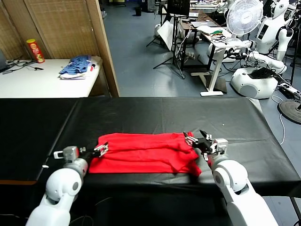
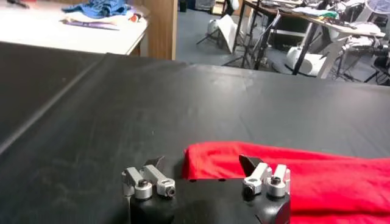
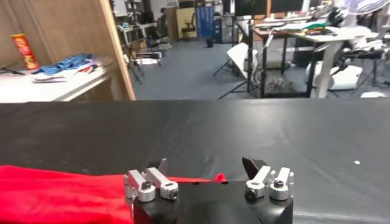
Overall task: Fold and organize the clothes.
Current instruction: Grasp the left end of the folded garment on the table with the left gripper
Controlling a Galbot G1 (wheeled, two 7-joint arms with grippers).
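the red t-shirt lies flat on the black counter, near the front edge, already folded into a long strip from left to right; so one fold looks done and the next is not yet begun (that is my guess from how it lies); the left pincer sits at the left end of the shirt with its fingers apart and nothing held; the right pincer sits at the right end, where the cloth is bunched up, fingers apart too and holding nothing.

the next move likely calls for each pincer to take a fresh hold on an end or a corner, pinch only the cloth layers and not the black cover, and bring one end over the other; the bunched right end may need smoothing first.

the counter is wide and dark, with a seam line on its left part; far left stands a white table with a blue striped heap of clothes and a red can; behind is a wooden screen, a grey floor, a white fan, desks and another white robot.
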